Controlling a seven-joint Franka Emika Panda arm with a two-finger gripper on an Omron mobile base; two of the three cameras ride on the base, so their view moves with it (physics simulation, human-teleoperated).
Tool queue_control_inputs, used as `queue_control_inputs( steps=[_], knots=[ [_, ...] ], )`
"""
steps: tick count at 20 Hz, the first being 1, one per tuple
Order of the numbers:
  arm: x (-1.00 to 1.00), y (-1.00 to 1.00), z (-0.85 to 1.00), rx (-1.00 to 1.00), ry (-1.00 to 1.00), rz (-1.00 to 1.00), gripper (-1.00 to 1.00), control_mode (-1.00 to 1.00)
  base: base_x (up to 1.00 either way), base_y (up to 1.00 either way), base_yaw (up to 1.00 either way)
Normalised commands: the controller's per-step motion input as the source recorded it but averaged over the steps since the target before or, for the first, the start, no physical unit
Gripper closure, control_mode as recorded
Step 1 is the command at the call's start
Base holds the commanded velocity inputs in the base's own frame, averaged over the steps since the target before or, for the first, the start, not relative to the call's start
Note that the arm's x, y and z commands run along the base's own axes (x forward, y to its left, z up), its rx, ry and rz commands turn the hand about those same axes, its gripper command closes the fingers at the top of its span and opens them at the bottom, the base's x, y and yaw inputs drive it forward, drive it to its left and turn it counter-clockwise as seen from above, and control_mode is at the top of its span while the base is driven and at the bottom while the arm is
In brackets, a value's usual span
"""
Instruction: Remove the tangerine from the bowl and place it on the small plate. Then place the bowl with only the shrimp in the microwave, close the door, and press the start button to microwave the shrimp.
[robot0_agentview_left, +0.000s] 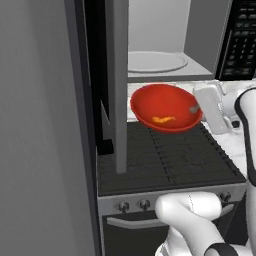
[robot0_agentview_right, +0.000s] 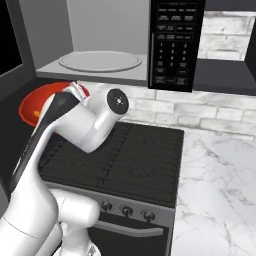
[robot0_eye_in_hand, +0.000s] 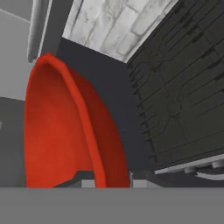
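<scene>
While the door stands swung out edge-on at the left, the bowl is held in the air above the far part of the black stove, just below and in front of the microwave opening. Inside the bowl the shrimp lies low against the tilted wall; no tangerine is seen in it. At the bowl's right rim the tool is clenched on the edge, one finger inside and one outside, as the hand view also suggests, where the red wall rises between the tips.

The bowl is judged stiff and glossy, so a rim pinch is likely to be slippery and to let the dish pivot, as the present tilt hints. Its weight is judged light, yet its width puts the load well off to one side of the grip. The hold is best kept deep on the rim, and the bowl levelled before it is slid in, lest the loose shrimp slide out.

Farther right, the turntable lies bare and the keypad sits at the microwave's right end.
</scene>
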Motion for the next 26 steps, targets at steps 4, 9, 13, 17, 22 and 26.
queue_control_inputs(
  steps=[4, 9, 13, 17, 22, 26],
  knots=[
    [0.12, -0.08, 0.44, 0.08, -0.16, -0.02, 1.00, -1.00, 0.00, 0.00, 0.00],
    [0.38, -0.03, 0.37, 0.09, -0.08, -0.15, 1.00, -1.00, 0.00, 0.00, 0.00],
    [0.48, 0.00, 0.36, 0.04, -0.01, -0.26, 1.00, -1.00, 0.00, 0.00, 0.00],
    [0.55, 0.00, 0.44, 0.02, 0.00, -0.25, 1.00, -1.00, 0.00, 0.00, 0.00],
    [0.69, 0.00, 0.41, 0.02, 0.06, -0.19, 1.00, -1.00, 0.00, 0.00, 0.00],
    [0.72, -0.05, 0.14, 0.05, 0.07, -0.12, 1.00, -1.00, 0.00, 0.00, 0.00]
  ],
)
